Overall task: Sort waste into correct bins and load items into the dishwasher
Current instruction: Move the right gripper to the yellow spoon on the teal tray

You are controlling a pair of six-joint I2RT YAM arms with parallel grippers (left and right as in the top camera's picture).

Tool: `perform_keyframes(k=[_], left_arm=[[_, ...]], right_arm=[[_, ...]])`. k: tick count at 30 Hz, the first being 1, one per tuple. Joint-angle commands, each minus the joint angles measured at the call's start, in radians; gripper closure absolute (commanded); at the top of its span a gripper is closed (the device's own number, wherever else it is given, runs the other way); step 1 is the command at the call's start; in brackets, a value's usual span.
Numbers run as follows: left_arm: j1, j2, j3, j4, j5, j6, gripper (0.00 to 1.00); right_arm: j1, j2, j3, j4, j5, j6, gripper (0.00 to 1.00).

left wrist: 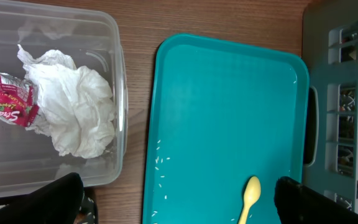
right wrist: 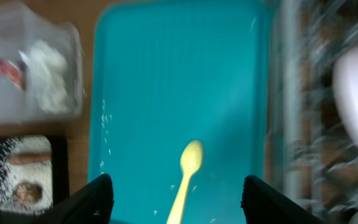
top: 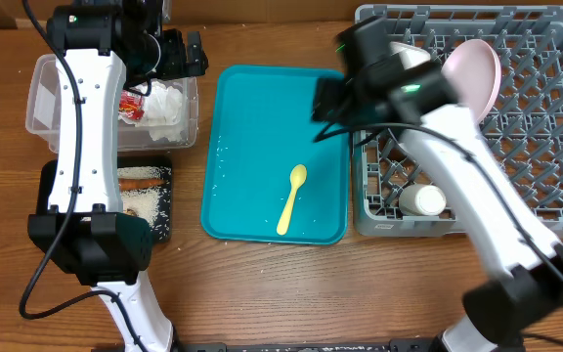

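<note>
The pale yellow spoon [top: 292, 198] lies on the teal tray [top: 262, 108] among a few loose rice grains [left wrist: 160, 165]. My right gripper [right wrist: 182, 208] is open and empty, high over the tray's far right corner. My left gripper [left wrist: 179, 208] is open and empty, high over the tub's right edge. The clear tub [top: 42, 98] holds the white napkin [top: 169, 108] and the red-and-silver wrapper [top: 130, 106]. The black tray [top: 159, 210] holds rice, the carrot [top: 140, 181] and the brown scrap [right wrist: 25, 191]. The grey rack [top: 555, 147] holds the plate [top: 477, 73] and the cup [top: 423, 200]. A bowl shows in part in the rack.
The teal tray sits between the tub and the rack, its right edge close against the rack's left wall. My right arm crosses over the rack's left half. Bare wooden table lies in front of the tray and rack.
</note>
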Motion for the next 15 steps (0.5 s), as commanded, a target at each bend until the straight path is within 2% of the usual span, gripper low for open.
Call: perform_keyframes(k=[1, 10, 15], left_arm=[[-0.001, -0.004, 0.016, 0.001, 0.001, -0.01, 0.0], [-0.001, -0.004, 0.016, 0.001, 0.001, -0.01, 0.0], [-0.001, -0.004, 0.016, 0.001, 0.001, -0.01, 0.0]], right_arm=[[0.029, 0.051, -0.126, 0.05, -0.049, 0.171, 0.35], [0.037, 0.068, -0.404, 0.283, -0.178, 0.197, 0.38], [0.043, 0.071, -0.485, 0.395, -0.206, 0.198, 0.41]])
